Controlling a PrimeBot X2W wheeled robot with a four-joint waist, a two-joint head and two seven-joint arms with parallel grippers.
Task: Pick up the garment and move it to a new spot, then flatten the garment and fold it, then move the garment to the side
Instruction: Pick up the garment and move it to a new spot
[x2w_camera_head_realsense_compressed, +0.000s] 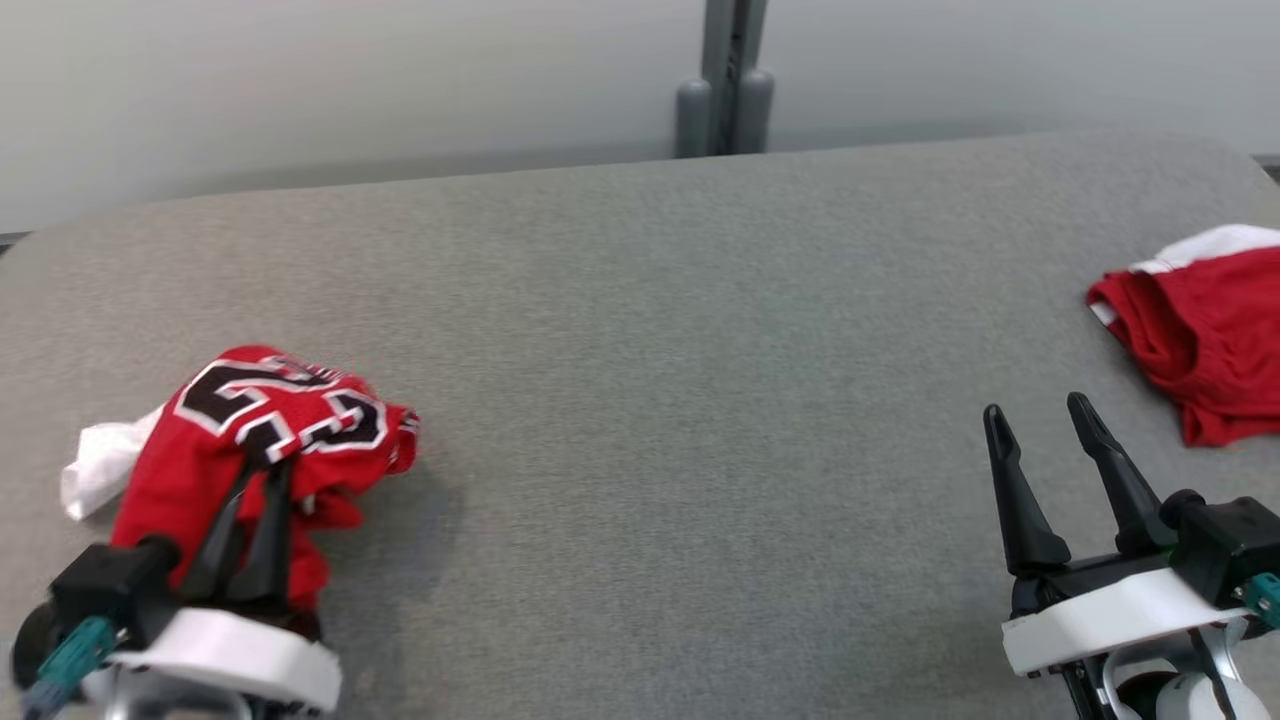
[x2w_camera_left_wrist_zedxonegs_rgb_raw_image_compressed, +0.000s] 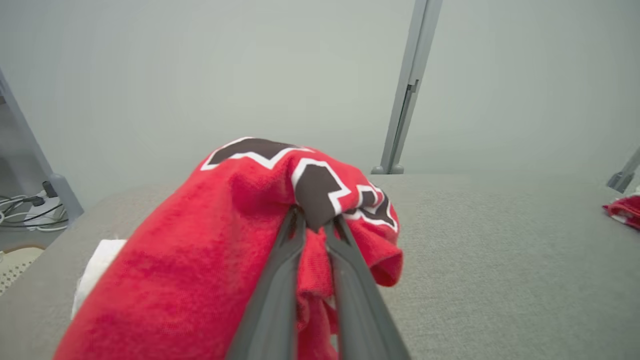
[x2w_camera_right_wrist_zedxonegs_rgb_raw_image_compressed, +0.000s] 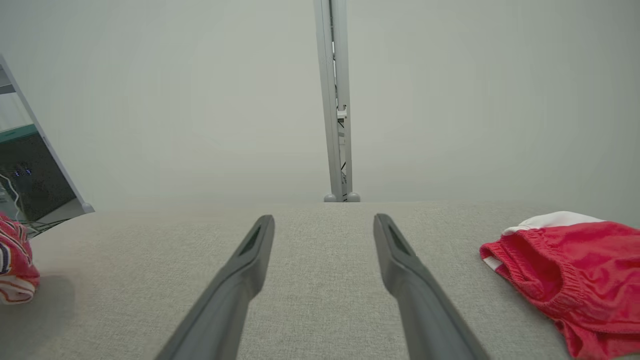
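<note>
Left tool (x2w_camera_head_realsense_compressed: 264, 468) is clamped on a fold of the bunched red jersey (x2w_camera_head_realsense_compressed: 275, 405), at the left of the grey surface (x2w_camera_head_realsense_compressed: 650, 400). Right tool (x2w_camera_head_realsense_compressed: 1036, 406) has its fingers wide apart and holds nothing. It is well apart from the jersey, with the red shorts (x2w_camera_head_realsense_compressed: 1210, 330) near its right.

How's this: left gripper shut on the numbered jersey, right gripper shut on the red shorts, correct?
No. The left gripper is shut on the numbered jersey, but the right gripper is open, apart from the red shorts; the right wrist view shows it.
</note>
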